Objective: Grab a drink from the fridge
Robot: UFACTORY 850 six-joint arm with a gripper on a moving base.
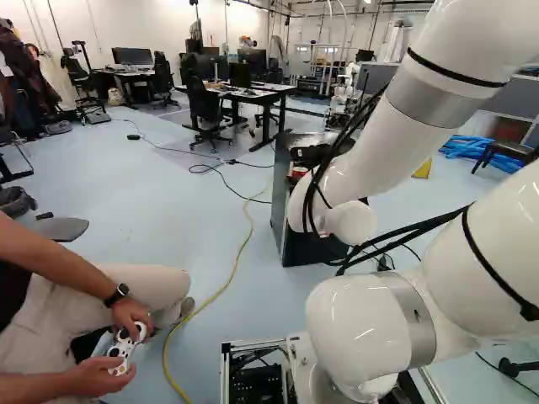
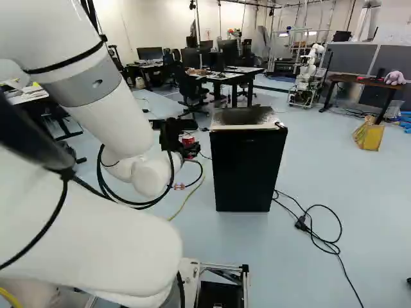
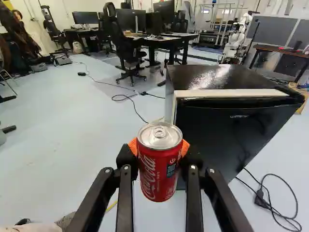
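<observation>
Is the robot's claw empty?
No, the gripper holds a red soda can between its two orange pads, with the can's silver lid facing up.

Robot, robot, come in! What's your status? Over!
Hand shut on red can. Held up in the air. Fridge ahead, might be in the way.

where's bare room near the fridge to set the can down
Bare: top of the black mini fridge; in the left base view, floor bordered by yellow cable and black cord. Crowded: in the right base view, floor right of the fridge, where a power cord loops.
</observation>
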